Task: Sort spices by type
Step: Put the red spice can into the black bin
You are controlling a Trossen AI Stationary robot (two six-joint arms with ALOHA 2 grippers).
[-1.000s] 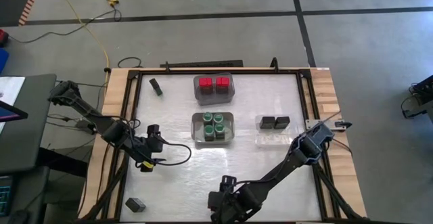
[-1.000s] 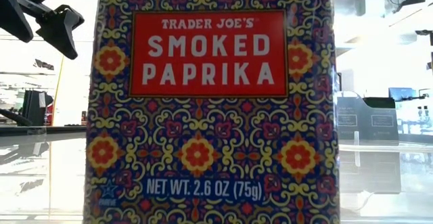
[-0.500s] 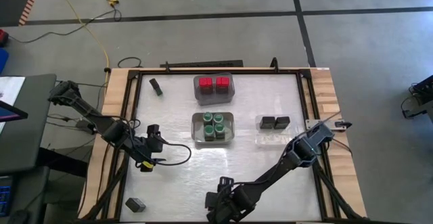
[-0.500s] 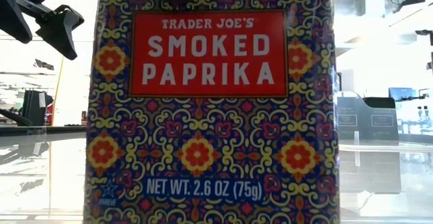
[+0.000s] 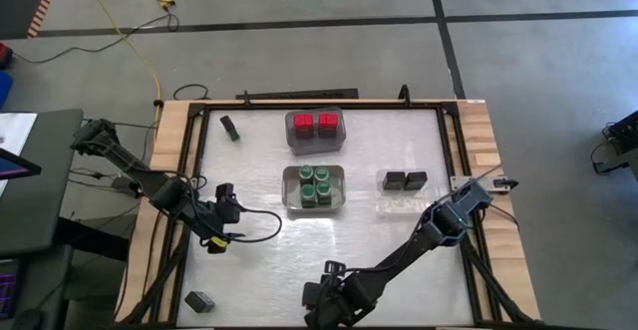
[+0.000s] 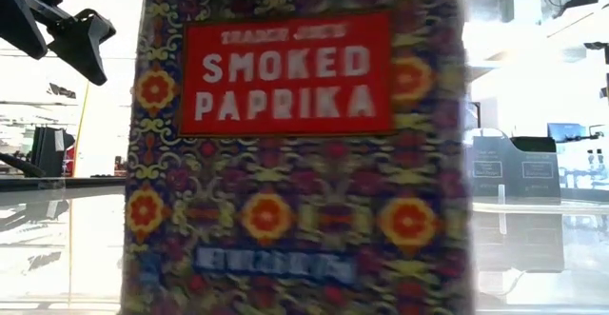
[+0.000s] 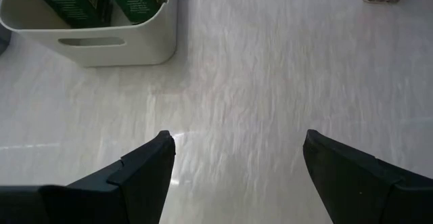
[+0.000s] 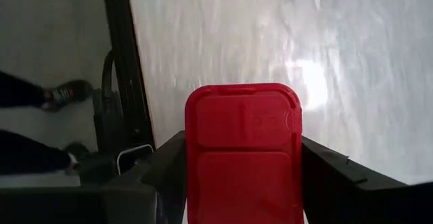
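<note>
A smoked paprika tin point(image 6: 295, 163) with a red lid point(image 8: 243, 149) stands about upright at the table's near edge and fills the low view. My right gripper point(image 5: 324, 300) is over it and hides it in the high view. Its fingers are shut on the lid. My left gripper point(image 5: 227, 198) hangs open above the left half of the table, holding nothing. Two red-topped spices sit in a bin point(image 5: 315, 129) at the far middle. Green-lidded jars sit in a white bin point(image 5: 314, 186). Two dark tins point(image 5: 404, 181) rest in a clear bin at the right. My right gripper pinches the paprika tin at its top, one finger point(image 8: 169, 166) on each of two opposite sides of the red lid point(image 8: 196, 156). The fingers come steeply from above. The tin stays about upright. Its foot lies below the low view's edge.
One loose dark tin point(image 5: 230, 128) lies at the far left of the table and another point(image 5: 199, 301) at the near left corner. The black frame rail point(image 8: 125, 68) runs close beside the paprika tin. Bare tabletop lies between the bins and the near edge.
My right gripper has sunk a little and shifted slightly toward the table's left over the paprika tin. In the low view its dark shape now shows at the tin's top. The tin has shifted a little and shows blurred.
</note>
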